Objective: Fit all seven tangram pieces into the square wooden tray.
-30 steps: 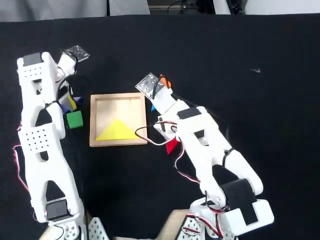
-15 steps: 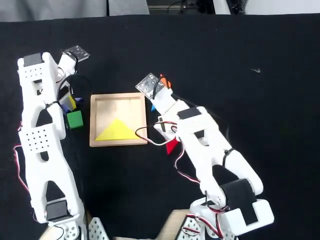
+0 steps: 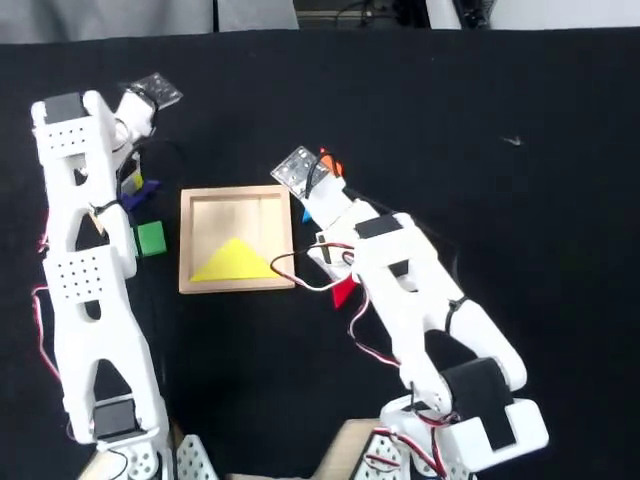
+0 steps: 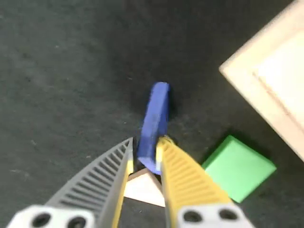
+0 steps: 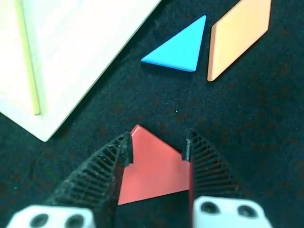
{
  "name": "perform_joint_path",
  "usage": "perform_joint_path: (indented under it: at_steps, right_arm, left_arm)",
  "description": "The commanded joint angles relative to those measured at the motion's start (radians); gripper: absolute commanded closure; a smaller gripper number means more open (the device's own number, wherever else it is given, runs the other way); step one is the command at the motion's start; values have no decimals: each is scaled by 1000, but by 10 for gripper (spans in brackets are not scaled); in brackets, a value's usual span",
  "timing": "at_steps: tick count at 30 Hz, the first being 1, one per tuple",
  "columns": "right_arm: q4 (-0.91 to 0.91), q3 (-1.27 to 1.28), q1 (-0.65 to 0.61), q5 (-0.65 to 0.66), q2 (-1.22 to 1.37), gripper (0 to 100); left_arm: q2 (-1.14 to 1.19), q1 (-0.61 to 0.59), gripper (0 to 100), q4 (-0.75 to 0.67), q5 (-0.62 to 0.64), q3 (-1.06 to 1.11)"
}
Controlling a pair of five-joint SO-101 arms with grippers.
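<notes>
— Black cloth covers the table [image 3: 520,250]. Item 1: containers and contents?

— One container: a square wooden tray [image 3: 186,240]. It holds one piece, a yellow triangle [image 3: 235,262], lying flat with its long edge along one tray wall. The rest of the tray floor is bare wood.

— Item 2: left pincer [image 4: 146,142], state and surroundings?

— Jaws narrow, clamped on a blue piece [image 4: 156,109]. The piece stands on edge between the grey finger and the yellow finger and projects past both fingertips. Its outline cannot be told from this edge-on view. A green square [image 4: 239,167] lies on the cloth near the yellow finger's outer side. The tray corner lies farther out on that same side, apart from the square.

— Item 3: right pincer [image 5: 156,142]?

— Jaws moderately wide, one finger on each side of a red triangle [image 5: 154,171] that lies flat on the cloth. Whether the fingers press its edges cannot be told. Ahead of the fingertips lie a light-blue triangle [image 5: 179,50] and an orange parallelogram [image 5: 239,38], just beside each other with a thin gap. The tray corner lies ahead and off to the side of the other finger.

— Item 4: piece count?

— Seven pieces in view: three triangles (yellow, red, light-blue), one green square, one orange parallelogram, one blue piece, one pale piece. One is in the tray, one is gripped, five are on the cloth.
</notes>
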Motion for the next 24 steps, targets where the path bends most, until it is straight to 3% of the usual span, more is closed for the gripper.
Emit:
perform_joint_path:
  at_steps: [1, 6, 24]
  right_arm:
    - [-37, -15, 61, -11, -4, 818]
    - [-75, -12, 100, -12, -4, 818]
    - [-80, -12, 101, -12, -4, 818]
  left_arm:
    - [-44, 36, 924, 28, 11, -102]
    - [-32, 35, 923, 28, -49, -91]
    - [-40, 27, 970, 28, -49, 10]
